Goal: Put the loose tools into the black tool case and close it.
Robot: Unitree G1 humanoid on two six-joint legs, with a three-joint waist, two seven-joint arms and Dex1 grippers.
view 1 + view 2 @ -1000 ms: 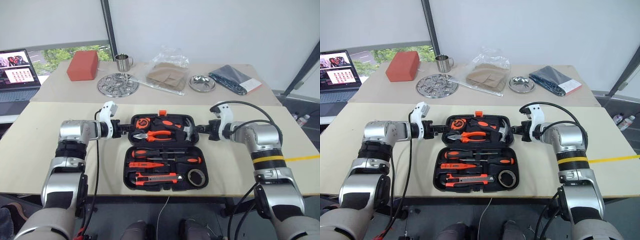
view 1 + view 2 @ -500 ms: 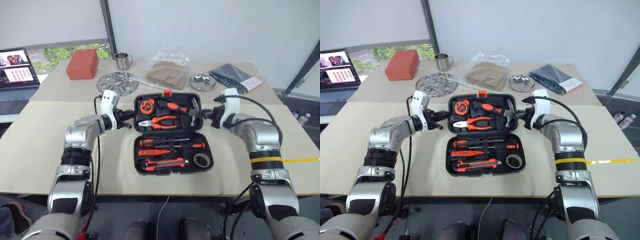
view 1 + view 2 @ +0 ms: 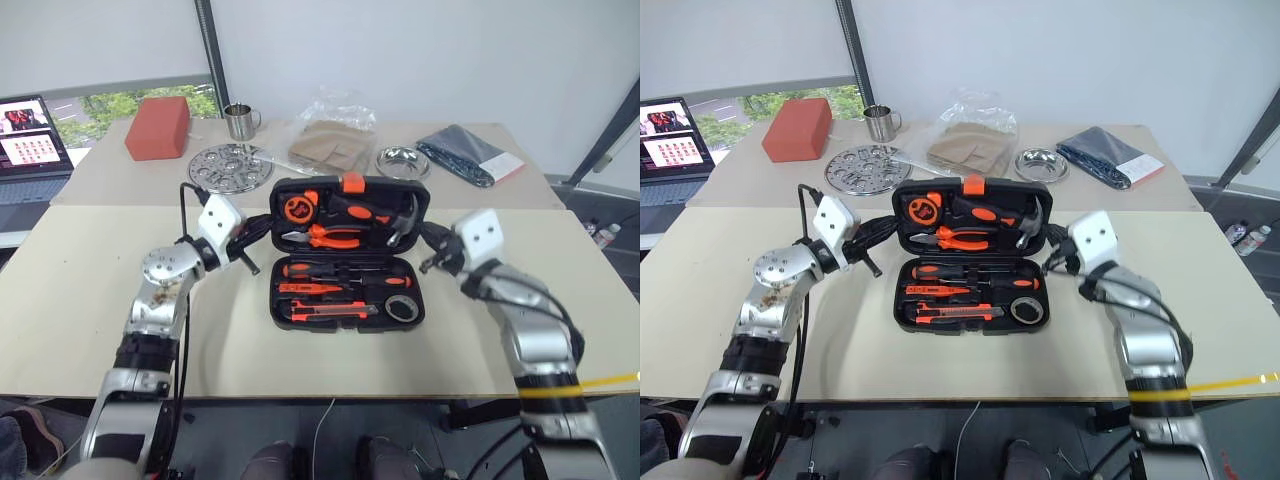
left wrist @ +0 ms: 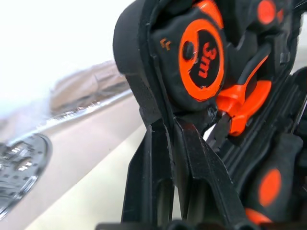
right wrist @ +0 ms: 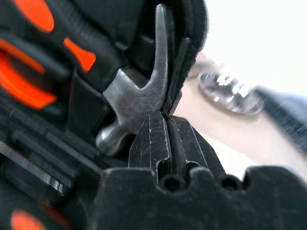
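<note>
The closing step is in hand: the left hand (image 3: pixel 250 240) and the right hand (image 3: pixel 428 238), fingers together, pinch the raised lid of the black moulded tool case (image 3: pixel 345 300) at its side edges; next, I judge, fold it down. The orange-and-black tape measure (image 4: pixel 199 57) reads "3m".

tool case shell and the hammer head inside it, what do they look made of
Black tool case: looks like moulded plastic, matte black with shaped recesses for each tool. Hammer head: appears to be bare steel, grey with a dull shine; the exact finish is hard to tell.
</note>
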